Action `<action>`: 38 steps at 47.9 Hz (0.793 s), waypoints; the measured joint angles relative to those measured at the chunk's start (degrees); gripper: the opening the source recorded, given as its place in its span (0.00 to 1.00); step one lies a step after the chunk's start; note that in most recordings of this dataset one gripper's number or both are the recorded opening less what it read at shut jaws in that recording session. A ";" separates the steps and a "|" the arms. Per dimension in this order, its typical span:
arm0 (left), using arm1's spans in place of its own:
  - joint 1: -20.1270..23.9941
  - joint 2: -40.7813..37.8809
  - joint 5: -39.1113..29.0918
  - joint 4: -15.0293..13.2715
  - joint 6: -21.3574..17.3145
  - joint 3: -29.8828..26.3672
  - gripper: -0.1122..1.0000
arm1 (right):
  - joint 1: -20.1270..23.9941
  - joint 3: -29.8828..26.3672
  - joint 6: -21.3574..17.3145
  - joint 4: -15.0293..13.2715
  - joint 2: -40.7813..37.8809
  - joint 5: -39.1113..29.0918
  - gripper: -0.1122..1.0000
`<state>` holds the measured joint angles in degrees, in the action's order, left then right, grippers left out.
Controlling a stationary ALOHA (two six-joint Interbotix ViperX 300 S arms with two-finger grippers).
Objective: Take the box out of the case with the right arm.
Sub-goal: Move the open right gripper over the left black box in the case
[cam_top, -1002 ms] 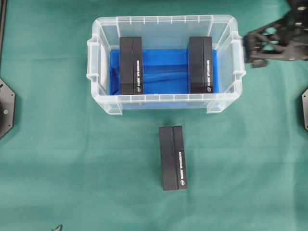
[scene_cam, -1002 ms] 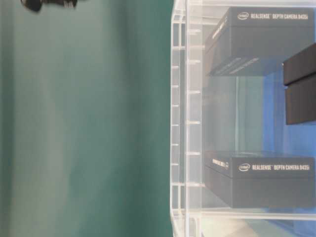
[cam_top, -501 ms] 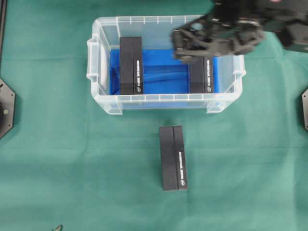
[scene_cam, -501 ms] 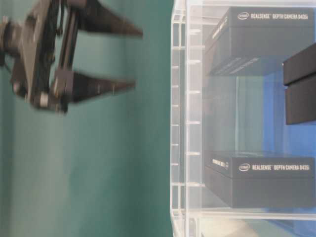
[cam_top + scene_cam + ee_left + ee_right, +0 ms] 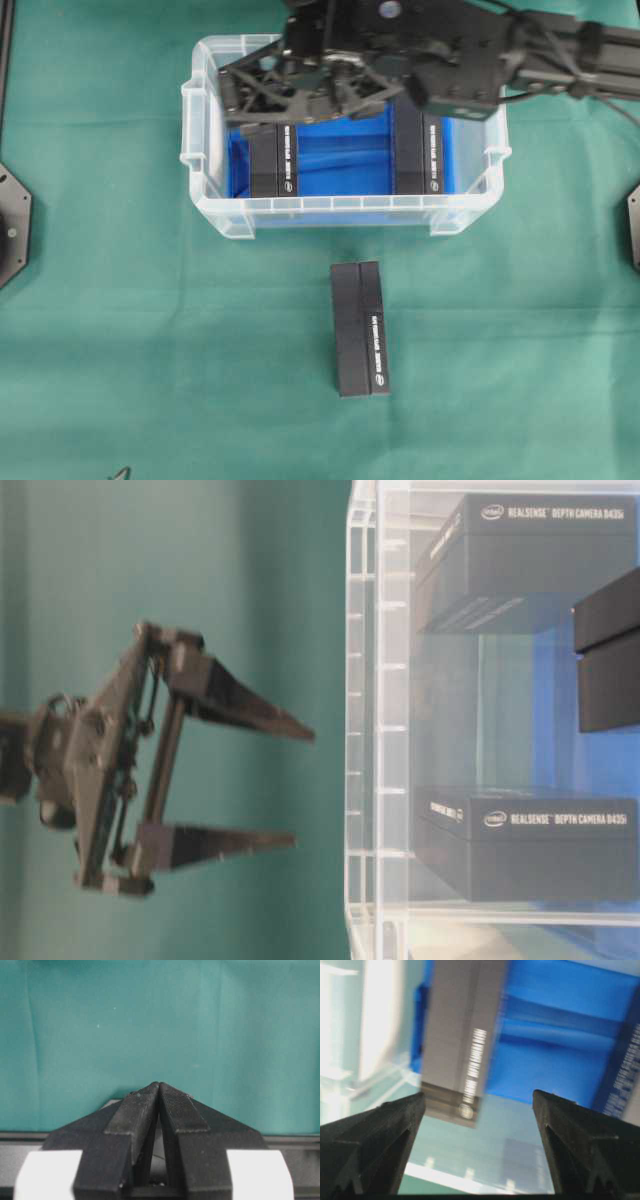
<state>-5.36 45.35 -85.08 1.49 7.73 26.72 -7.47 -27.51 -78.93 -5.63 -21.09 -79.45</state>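
The clear case [image 5: 205, 190] with a blue bottom holds two black boxes on edge, a left box [image 5: 272, 165] and a right box [image 5: 428, 158]. My all-black right arm reaches in from the right, above the case. Its open gripper [image 5: 230, 98] hovers over the left box and hides that box's far end. In the right wrist view the gripper [image 5: 479, 1096] stands wide apart, with the blurred left box [image 5: 460, 1035] ahead of it and nothing between the fingers. From table level the gripper [image 5: 303, 785] is above the case [image 5: 365, 730]. My left gripper [image 5: 159, 1086] is shut and empty over green cloth.
A third black box [image 5: 360, 328] lies on the green cloth in front of the case. Black mounts sit at the left edge [image 5: 12, 225] and the right edge [image 5: 634, 225] of the table.
My right gripper has swept left across the case, from beside its right wall to over the left box, and has stayed open. The boxes and the left gripper have not moved.
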 measured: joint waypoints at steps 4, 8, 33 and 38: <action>0.00 0.18 0.09 0.00 0.00 0.00 0.12 | 0.00 -2.46 0.44 0.35 -1.58 -0.35 0.89; 0.00 0.35 0.00 0.00 0.00 0.00 0.12 | 0.09 -4.13 0.62 0.44 -2.64 -1.05 0.89; 0.00 0.26 0.00 0.00 0.00 0.00 0.12 | 0.00 -5.45 2.37 1.41 -4.13 -1.58 0.92; 0.00 0.18 0.00 0.00 0.00 0.00 0.12 | 0.09 -5.45 2.37 1.14 -4.39 -1.14 0.94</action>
<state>-5.36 45.53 -85.08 1.49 7.73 26.72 -7.38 -32.96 -76.55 -4.48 -25.49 -80.60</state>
